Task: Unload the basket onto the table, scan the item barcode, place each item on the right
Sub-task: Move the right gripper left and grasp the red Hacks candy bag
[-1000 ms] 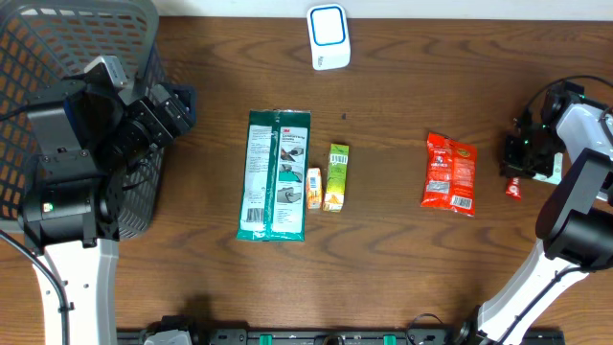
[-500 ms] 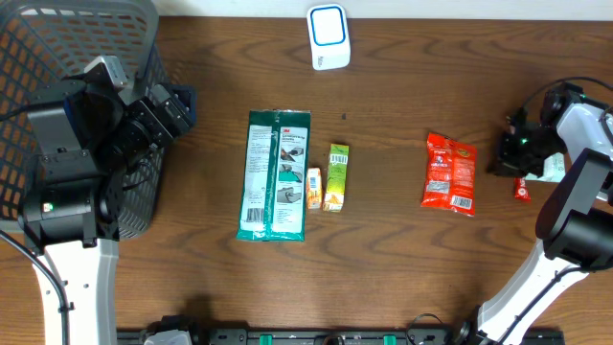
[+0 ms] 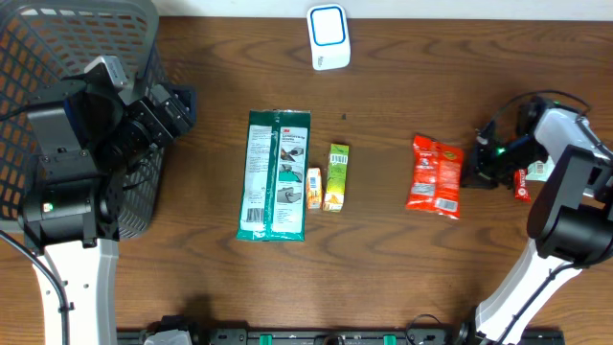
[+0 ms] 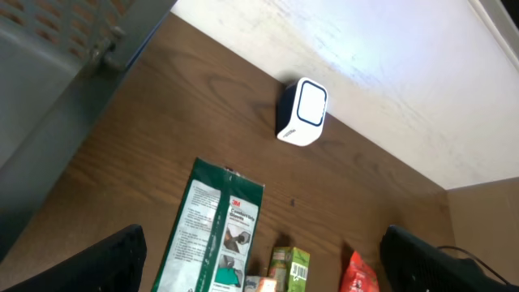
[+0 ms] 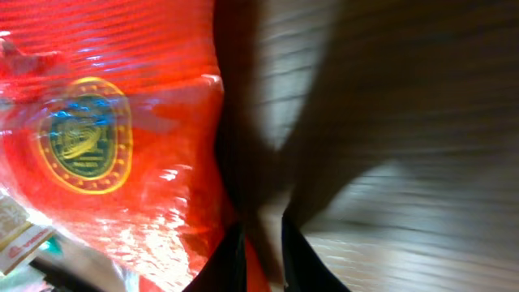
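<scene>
Overhead view, 12 o'clock = far edge of the table (image 3: 383,278).

Progress: early. No scan is made yet. The scanner (image 3: 328,36) stands at the 12 o'clock edge with nothing in front of its window. The red packet (image 3: 434,176) lies flat on the wood on the right half, well apart from the scanner, which sits at about 10 to 11 o'clock from it. Left to do, by my reading: lift the packet, carry it across, turn the barcode side to the window.

Right gripper (image 3: 476,168): at the packet's 3 o'clock edge, touching it. In the wrist view its two dark fingers (image 5: 231,261) stand almost together, with a sliver of red between them. It looks like a push against the packet's side, though the view is too close and shadowed to be sure whether any film is caught.

Left gripper (image 3: 180,103): beside the basket (image 3: 57,57) at 9 o'clock, fingers spread wide, holding nothing, aimed toward the scanner.

Packet attitude: long axis runs close to 12–6, leaning slightly off that line. Printed face is up, with a round emblem showing in the wrist view. Pale label patches sit toward the 6 o'clock end; too small to say if one is the barcode.

Other goods: green pack (image 3: 275,175) and small green box (image 3: 337,176) lie mid-table, both long axis 12–6, untouched.
</scene>
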Robot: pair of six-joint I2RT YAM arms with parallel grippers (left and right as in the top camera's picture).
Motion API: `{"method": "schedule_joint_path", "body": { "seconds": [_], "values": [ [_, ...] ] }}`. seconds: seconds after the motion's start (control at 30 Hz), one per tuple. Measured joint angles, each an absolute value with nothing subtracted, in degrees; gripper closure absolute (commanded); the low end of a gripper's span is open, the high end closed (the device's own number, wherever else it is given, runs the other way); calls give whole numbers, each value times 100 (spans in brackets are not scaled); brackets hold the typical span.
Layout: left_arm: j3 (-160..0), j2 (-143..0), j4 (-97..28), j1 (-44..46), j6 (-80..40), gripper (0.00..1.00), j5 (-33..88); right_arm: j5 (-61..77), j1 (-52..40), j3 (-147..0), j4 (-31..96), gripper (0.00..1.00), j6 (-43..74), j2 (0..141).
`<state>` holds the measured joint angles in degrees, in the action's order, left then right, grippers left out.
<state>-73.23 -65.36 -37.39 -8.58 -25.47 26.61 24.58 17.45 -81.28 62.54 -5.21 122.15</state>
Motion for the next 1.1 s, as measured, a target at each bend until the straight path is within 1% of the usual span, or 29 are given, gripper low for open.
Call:
{"method": "schedule_joint_path", "body": {
  "seconds": [0.17,0.2,0.33,0.37,0.4,0.47,0.53,0.6,0.7,0.83,0.93,1.0,1.1],
  "values": [
    [-7323,-6536,-3739,-858,-2547,7,2661,2803,1345,-8009,5977,76,-489,12162],
    [-7323,-6536,-3739,-858,-2547,7,2661,2842,1275,-8007,5957,75,-484,12160],
    [-7323,-6536,-3736,-858,-2547,7,2661,2934,1052,-8005,5931,66,-486,12151],
    [-7323,-6536,-3739,-858,-2547,7,2661,2939,1028,-8005,5933,59,-489,12143],
    [-7323,-6536,-3739,-858,-2547,7,2661,2945,1024,-8005,5935,50,-489,12138],
    [-7323,-6536,-3739,-858,-2547,7,2661,3002,1026,-8007,5957,43,-497,12112],
    [-7323,-6536,-3739,-858,-2547,7,2663,2980,1028,-8007,5968,43,-478,12060],
    [-7323,-6536,-3736,-858,-2547,7,2661,2985,1039,-8007,5970,49,-480,12057],
    [-7323,-6536,-3736,-858,-2547,7,2661,2952,1107,-8007,6038,53,-548,12057],
    [-7323,-6536,-3736,-858,-2547,7,2661,3048,1317,-8005,6259,52,-906,12060],
    [-7323,-6536,-3739,-858,-2547,7,2661,3701,1518,-8005,6386,49,-1380,12060],
    [-7323,-6536,-3785,-858,-2547,7,2663,4128,1573,-8005,6447,51,-1632,12060],
    [-7321,-6539,-4215,-854,-2547,7,2663,4606,1544,-8005,6460,53,-1922,12057]
  ]
}}
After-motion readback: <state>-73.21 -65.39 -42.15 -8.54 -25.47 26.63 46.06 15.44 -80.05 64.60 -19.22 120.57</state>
